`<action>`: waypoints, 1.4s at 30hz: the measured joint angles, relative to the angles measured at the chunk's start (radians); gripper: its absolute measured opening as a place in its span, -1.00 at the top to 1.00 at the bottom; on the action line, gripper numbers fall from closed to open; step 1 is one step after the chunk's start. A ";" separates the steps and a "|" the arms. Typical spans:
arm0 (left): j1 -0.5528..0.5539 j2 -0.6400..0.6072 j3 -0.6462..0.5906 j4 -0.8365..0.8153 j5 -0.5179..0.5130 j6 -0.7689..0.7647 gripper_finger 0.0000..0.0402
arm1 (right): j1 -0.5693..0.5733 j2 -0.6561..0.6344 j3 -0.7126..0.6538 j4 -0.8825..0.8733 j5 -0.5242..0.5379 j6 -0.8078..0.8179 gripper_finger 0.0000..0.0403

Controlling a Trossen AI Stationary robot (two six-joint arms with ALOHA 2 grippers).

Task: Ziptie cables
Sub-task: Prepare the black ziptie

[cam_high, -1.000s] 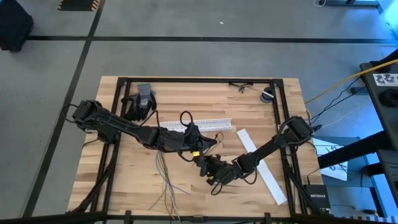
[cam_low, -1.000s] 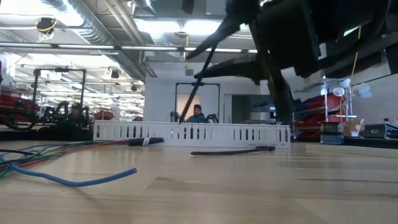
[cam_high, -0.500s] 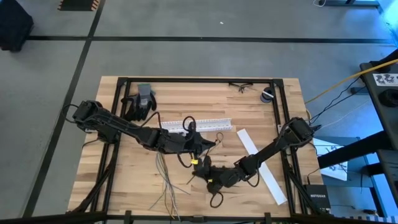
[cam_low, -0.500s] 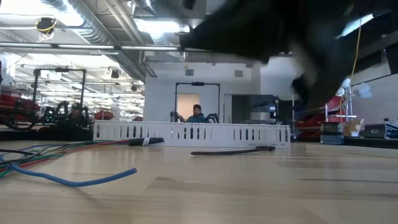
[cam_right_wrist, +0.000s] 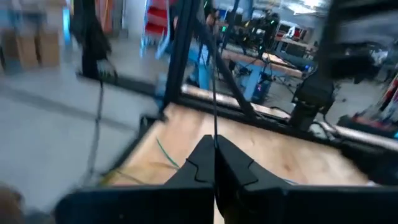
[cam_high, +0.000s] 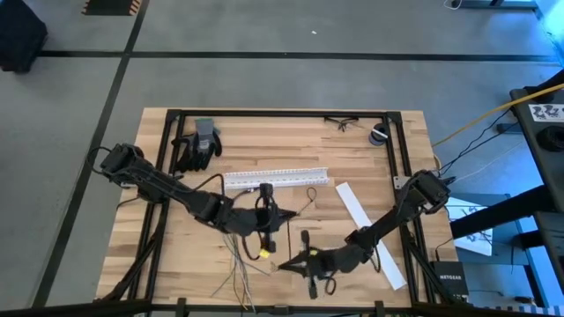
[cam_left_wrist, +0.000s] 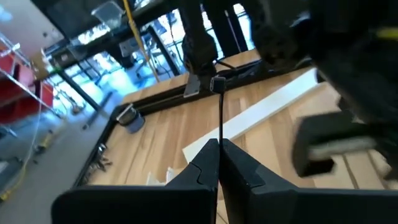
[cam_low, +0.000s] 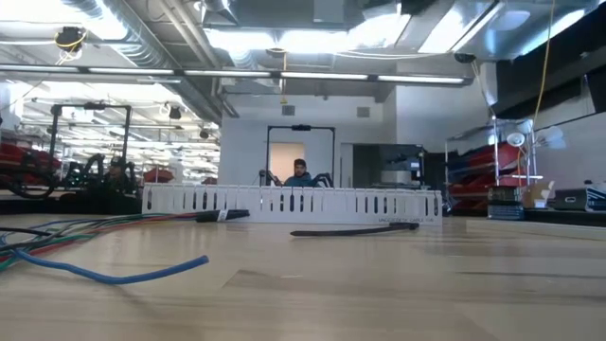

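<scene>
Wooden table: right arm has risen, left has dropped slightly. Left gripper pinched on a ziptie; right gripper just snapped shut on a thin strand; cables alongside; no cinching yet

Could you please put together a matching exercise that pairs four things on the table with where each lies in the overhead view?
Things:
1. glove
2. slotted white channel
3. flat white strip
4. cables

Places:
A. slanting along the table's right side
B. fanned out toward the bottom edge, left of centre
C. near the top left corner
D. across the middle of the table

Pairs: 1-C; 2-D; 3-A; 4-B
</scene>
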 joint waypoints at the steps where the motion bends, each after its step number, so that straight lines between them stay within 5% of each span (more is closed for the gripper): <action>1: -0.011 0.000 0.000 0.000 -0.006 0.016 1.00 | 0.000 0.000 -0.023 0.068 0.000 0.033 1.00; 11: -0.069 0.004 -0.018 0.018 -0.073 0.143 1.00 | -0.011 0.000 -0.187 0.559 -0.002 0.290 1.00; 42: -0.136 0.006 -0.018 0.062 -0.238 0.262 1.00 | -0.056 -0.004 -0.189 0.564 0.088 0.429 1.00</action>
